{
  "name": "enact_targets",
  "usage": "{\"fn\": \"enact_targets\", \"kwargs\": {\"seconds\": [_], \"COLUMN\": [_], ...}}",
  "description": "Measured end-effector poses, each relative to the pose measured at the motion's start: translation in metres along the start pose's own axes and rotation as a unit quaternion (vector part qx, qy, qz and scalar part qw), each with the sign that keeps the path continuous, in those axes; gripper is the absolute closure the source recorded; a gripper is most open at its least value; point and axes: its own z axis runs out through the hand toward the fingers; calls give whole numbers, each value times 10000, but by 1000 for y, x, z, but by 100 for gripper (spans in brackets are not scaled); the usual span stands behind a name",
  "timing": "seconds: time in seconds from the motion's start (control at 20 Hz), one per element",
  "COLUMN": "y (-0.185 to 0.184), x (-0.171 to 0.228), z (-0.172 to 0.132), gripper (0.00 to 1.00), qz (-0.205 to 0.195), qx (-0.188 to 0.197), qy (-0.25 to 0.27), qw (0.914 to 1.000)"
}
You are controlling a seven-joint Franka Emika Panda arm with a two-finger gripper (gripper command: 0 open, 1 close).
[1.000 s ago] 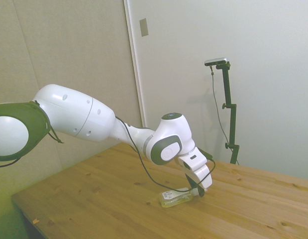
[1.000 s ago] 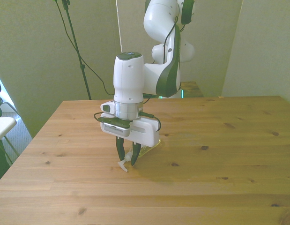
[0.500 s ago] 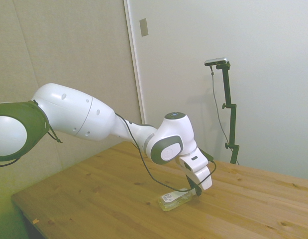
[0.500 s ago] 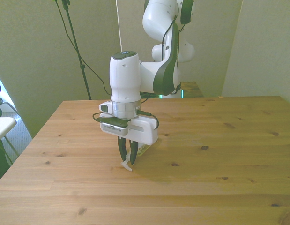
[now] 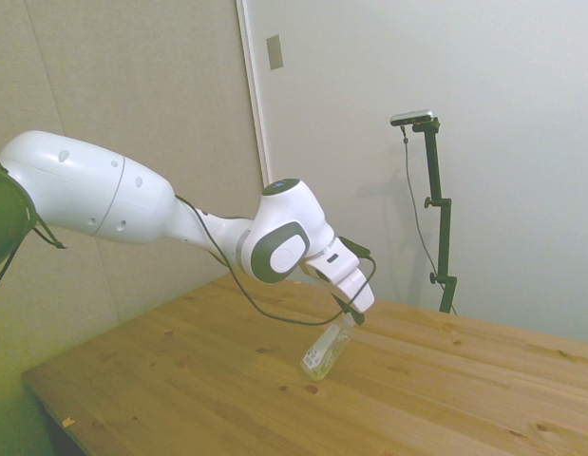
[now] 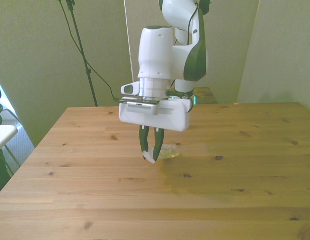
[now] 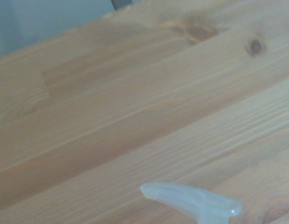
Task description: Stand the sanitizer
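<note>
The table (image 5: 180,380) was viewed by the side camera from beyond one corner, slightly above the surface, at a middling distance, with the far wall behind it. In the front view the table (image 6: 255,200) was seen from across its near edge, looking across the boards toward the wall, somewhat closer in. The middle of the surface, where the gripper (image 5: 350,318) (image 6: 150,151) held the sanitizer (image 5: 324,353) (image 6: 165,151), was covered by both. From the wrist, a broad blurred stretch of boards (image 7: 111,116) was seen from close up, out to the table's edge, with the white nozzle (image 7: 191,201) at the frame's edge.
</note>
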Motion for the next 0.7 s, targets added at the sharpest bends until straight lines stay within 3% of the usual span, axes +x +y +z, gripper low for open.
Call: {"fn": "enact_targets", "kwargs": {"seconds": [0.3, 0.7], "y": [-10, -18], "x": [-41, -81], "z": [-23, -26], "gripper": [100, 100], "qz": [29, 162], "qx": [471, 816], "qy": [713, 1398], "qw": [9963, 9867]}}
